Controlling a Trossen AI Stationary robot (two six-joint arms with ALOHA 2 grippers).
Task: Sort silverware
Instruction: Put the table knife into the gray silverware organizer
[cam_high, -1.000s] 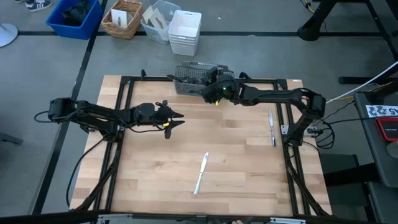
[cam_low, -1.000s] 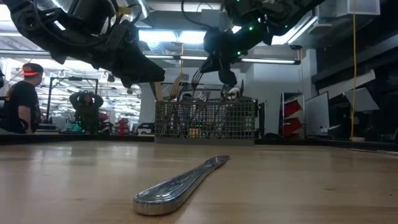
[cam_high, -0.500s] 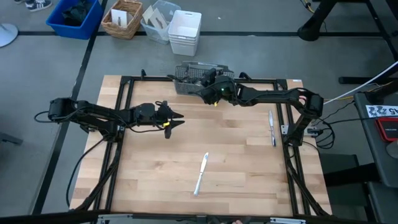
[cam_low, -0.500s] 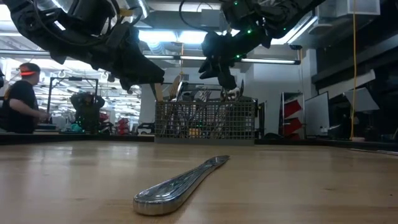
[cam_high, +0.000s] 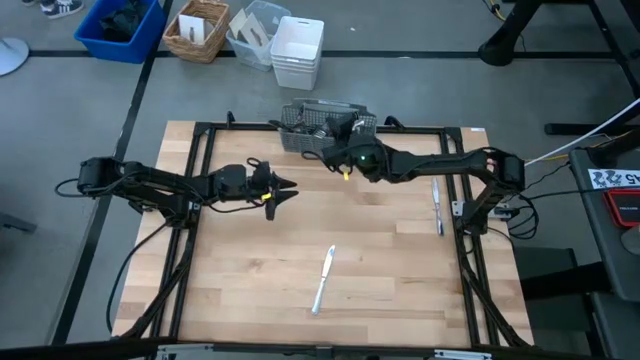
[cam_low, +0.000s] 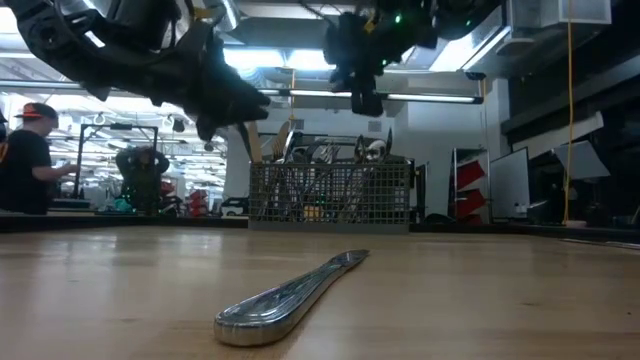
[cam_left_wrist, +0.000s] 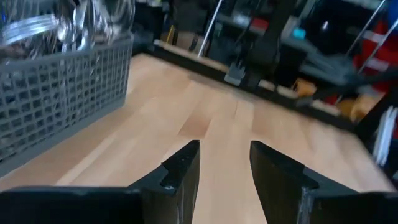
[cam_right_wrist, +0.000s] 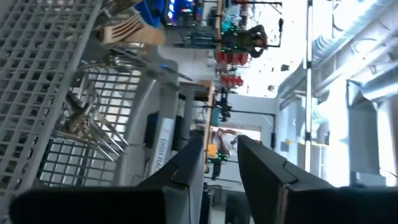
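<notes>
At the far edge of the bench (cam_high: 250, 270), the grey mesh caddy (cam_high: 322, 124) stands packed with silverware (cam_low: 325, 155), forks and spoons upright with their heads showing above the rim, which leaves them easy to pluck from above. The right pincer (cam_high: 352, 158) hangs over the caddy, raised above the wood; its wrist view looks past two parted fingers (cam_right_wrist: 186, 168) with nothing between them, and the fork tines beside the mesh lie beyond their tips. It is released and empty, and by my reading it is between pieces: placed over the caddy so the next reach in is short.

Two table knives lie flat on the bench, well apart from each other. One knife (cam_high: 323, 280) rests near the middle toward the near edge, and it fills the foreground of the low view. The other knife (cam_high: 436, 204) lies along the right side by the frame rail. Laid singly like this, each looks set out as its own sorting spot, though that is a guess.

The left pincer (cam_high: 282, 189) waits over the left-centre of the bench, fingers (cam_left_wrist: 180, 171) parted and holding nothing, pointing across bare wood toward the right side of the bench.
</notes>
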